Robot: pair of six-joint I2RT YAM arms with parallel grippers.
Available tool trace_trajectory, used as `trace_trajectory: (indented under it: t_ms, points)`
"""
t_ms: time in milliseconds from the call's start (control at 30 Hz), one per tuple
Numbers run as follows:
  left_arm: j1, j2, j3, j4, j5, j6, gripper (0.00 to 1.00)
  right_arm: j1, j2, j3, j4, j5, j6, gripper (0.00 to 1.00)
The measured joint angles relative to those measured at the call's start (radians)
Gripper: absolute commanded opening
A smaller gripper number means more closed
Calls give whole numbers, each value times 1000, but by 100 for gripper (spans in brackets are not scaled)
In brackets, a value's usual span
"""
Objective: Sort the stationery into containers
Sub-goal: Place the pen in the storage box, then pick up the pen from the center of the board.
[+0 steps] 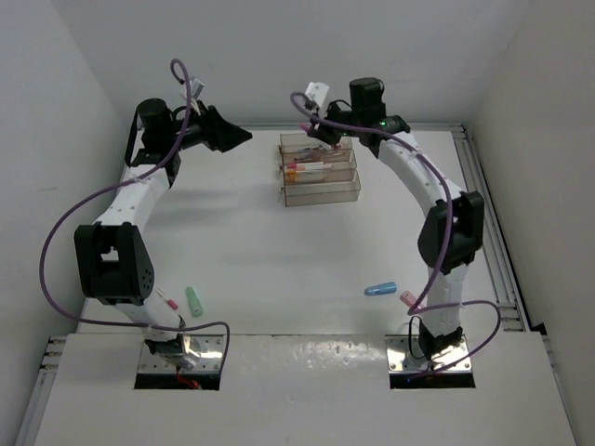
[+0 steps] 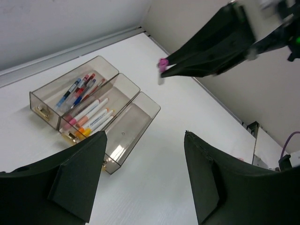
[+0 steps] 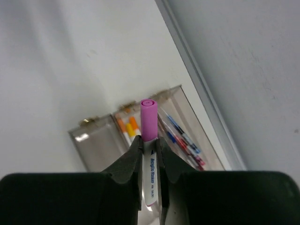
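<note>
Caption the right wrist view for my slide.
Right gripper holds a pink-capped marker near three trays, two with pens inside.

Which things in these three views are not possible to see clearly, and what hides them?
- Top view: the pens in the trays are too small to count; the right gripper covers part of the far tray.
- Top view: a pink piece is partly behind the right arm's cable.
- Right wrist view: the marker has its lower end hidden between the fingers.

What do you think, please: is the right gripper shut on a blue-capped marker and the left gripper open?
The colour is wrong: the marker in the right gripper has a pink cap, as the right wrist view shows; the left gripper is open.
</note>
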Motion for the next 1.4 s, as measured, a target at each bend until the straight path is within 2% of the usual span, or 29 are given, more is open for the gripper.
trace_trajectory:
  t_ms: [100,200,467,500,600,633,700,800,967,1067,1133,1233,1400]
  points:
    - [11,-1,-28,-8,-3,12,73,19,103,22,-21,84,-213,0]
    - [21,-8,-57,-20,-8,24,73,30,229,92,-50,148,-354,0]
    - [34,-53,-126,-45,-17,68,73,25,381,118,-48,245,-534,0]
    - [35,-58,-128,-54,-18,76,73,24,387,118,-47,252,-546,12]
    - [44,-71,-128,-84,-26,105,74,23,396,118,-43,265,-559,35]
    - [48,-76,-128,-100,-32,121,74,23,398,118,-43,267,-563,46]
    - [55,-87,-128,-136,-47,163,74,23,399,118,-43,269,-556,58]
    - [58,-99,-125,-209,-67,243,74,23,399,118,-45,269,-533,65]
    - [59,-98,-63,-386,-98,447,73,23,382,95,-50,275,-411,61]
    - [63,-98,-7,-475,-106,572,73,11,315,40,-92,251,-254,56]
    - [63,-98,11,-513,-110,645,72,-15,216,-43,-128,197,-138,53]
    - [53,-98,7,-564,-122,725,73,-104,-10,-219,-186,116,-6,52]
    - [18,-97,-16,-583,-143,784,73,-286,-423,-585,-284,96,74,56]
